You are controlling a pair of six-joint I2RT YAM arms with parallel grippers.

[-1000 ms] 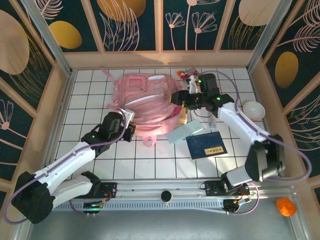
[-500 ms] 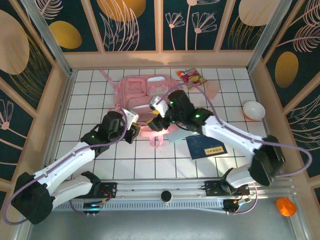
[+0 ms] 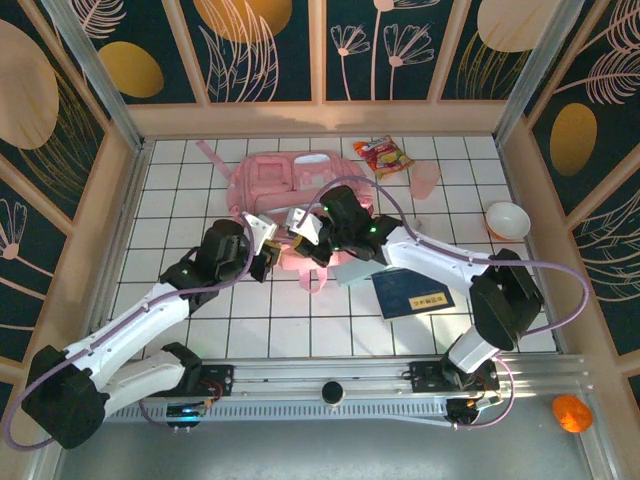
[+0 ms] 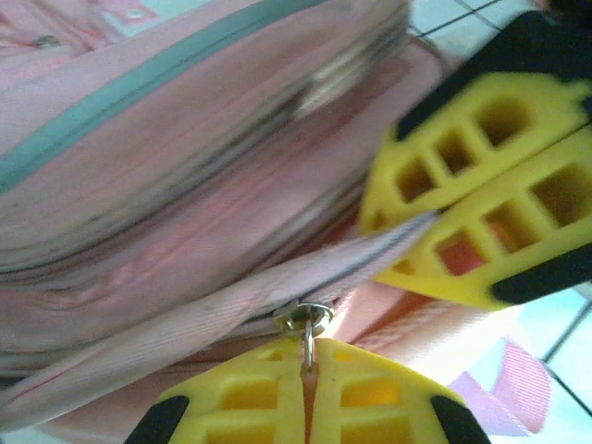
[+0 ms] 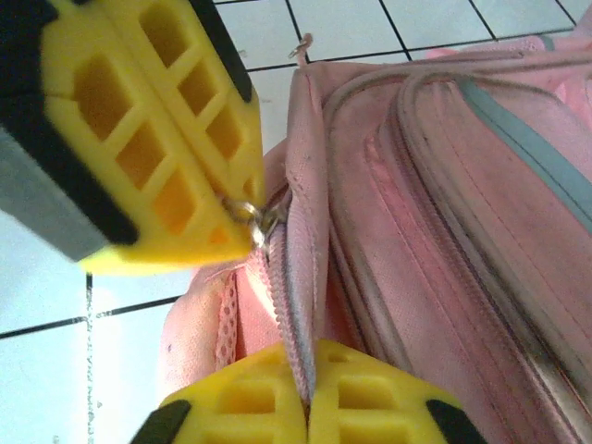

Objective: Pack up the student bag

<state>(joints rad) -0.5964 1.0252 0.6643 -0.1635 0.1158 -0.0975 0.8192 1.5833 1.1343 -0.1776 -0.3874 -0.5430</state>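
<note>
Both arms met at the near edge of the pink bag [image 3: 285,190], which lay flat toward the far side of the tiled bench [image 3: 170,180]. The left end effector [image 4: 307,370] was clamped shut on the small metal zip pull [image 4: 308,324]. The right end effector [image 5: 305,375] was pinched closed on the bag's fabric right beside the zip track, almost touching the left one.

That pull looked like a tiny, slick tab. My worry was that it would slip free if the left arm tugged at an angle to the track. The right grip was on soft cloth, and if it gave, the whole bag would likely slide along rather than the zip running. With the yellow fingers [image 4: 462,185] so close together, a slightly wrong heading could knock them into each other. Loose fabric could also catch in the slider.

There was room, though. Left of the bag and in front of it the tiles were bare, a fair lane for drawing the pull away. The right side was tighter:
- A dark blue book [image 3: 412,292] sat near the bag's front right corner.
- A snack packet [image 3: 385,155] lay just beside its far right corner.
- A white bowl [image 3: 507,220] stood well apart, farther right.

Behind the bag the wooden wall [image 3: 320,118] stood near.
</note>
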